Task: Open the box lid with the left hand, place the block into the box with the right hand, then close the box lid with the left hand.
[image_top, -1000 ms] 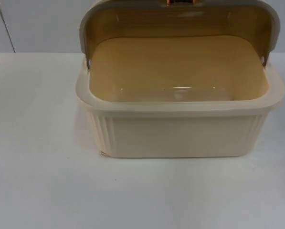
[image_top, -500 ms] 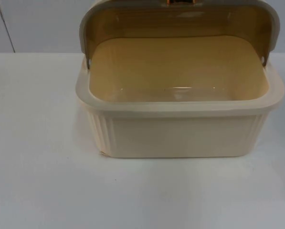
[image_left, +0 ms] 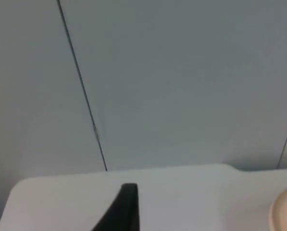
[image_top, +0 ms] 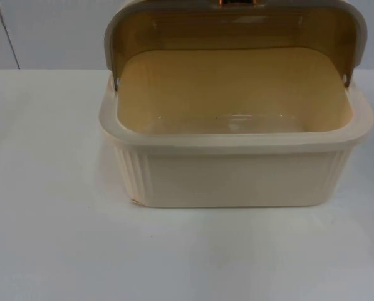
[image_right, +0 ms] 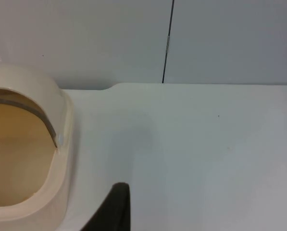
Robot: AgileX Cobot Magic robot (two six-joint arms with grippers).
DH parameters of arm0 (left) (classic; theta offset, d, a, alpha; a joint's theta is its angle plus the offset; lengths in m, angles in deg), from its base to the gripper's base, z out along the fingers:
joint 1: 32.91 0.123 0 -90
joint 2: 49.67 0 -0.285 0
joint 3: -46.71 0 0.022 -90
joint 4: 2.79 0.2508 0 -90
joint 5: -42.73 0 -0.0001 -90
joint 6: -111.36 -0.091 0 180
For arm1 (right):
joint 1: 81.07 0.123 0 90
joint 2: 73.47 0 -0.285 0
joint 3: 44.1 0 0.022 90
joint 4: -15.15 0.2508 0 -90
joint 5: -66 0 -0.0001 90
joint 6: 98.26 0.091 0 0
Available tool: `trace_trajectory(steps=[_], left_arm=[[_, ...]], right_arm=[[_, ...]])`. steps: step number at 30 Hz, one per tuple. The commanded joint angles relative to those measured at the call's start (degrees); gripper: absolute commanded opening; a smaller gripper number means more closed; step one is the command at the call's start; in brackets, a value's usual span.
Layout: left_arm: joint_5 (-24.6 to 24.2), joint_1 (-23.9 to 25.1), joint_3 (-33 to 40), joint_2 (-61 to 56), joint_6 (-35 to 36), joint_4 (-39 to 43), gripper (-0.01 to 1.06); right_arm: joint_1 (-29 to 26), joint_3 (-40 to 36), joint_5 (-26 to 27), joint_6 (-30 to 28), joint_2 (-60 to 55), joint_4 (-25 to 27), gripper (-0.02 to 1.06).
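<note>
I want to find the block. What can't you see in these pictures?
- Box floor: in the top view the near wall hides its front strip, so a block lying there can't be ruled out.
- Lid: cut off by the top view's edge.
- Left gripper and right gripper: one fingertip each in the wrist views, so open or shut is unclear.
</note>
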Motion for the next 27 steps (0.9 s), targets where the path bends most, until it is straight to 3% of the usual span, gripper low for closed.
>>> trace_trajectory(steps=[1, 11, 18, 22, 27], left_arm=[[1.1, 0.1, -0.3, -1.6, 0.5, -0.7, 1.04], [3.2, 0.1, -0.3, -8.5, 0.7, -0.9, 1.04], [-4.8, 0.1, -0.3, -8.7, 1.2, -1.1, 1.04], [-5.1, 0.1, -0.3, -8.8, 1.2, -1.0, 1.04], [-5.2, 0.1, -0.3, -8.8, 1.2, -0.9, 1.04]], right_arm=[[0.4, 0.4, 0.6, 0.0, 0.0, -0.3, 1.05], [0.4, 0.4, 0.6, 0.0, 0.0, -0.3, 1.05], [0.4, 0.4, 4.1, 0.0, -2.8, -3.1, 1.05], [0.4, 0.4, 8.0, 0.0, -7.5, -5.6, 1.05], [0.4, 2.6, 9.6, -6.6, -16.9, 0.7, 1.05]])
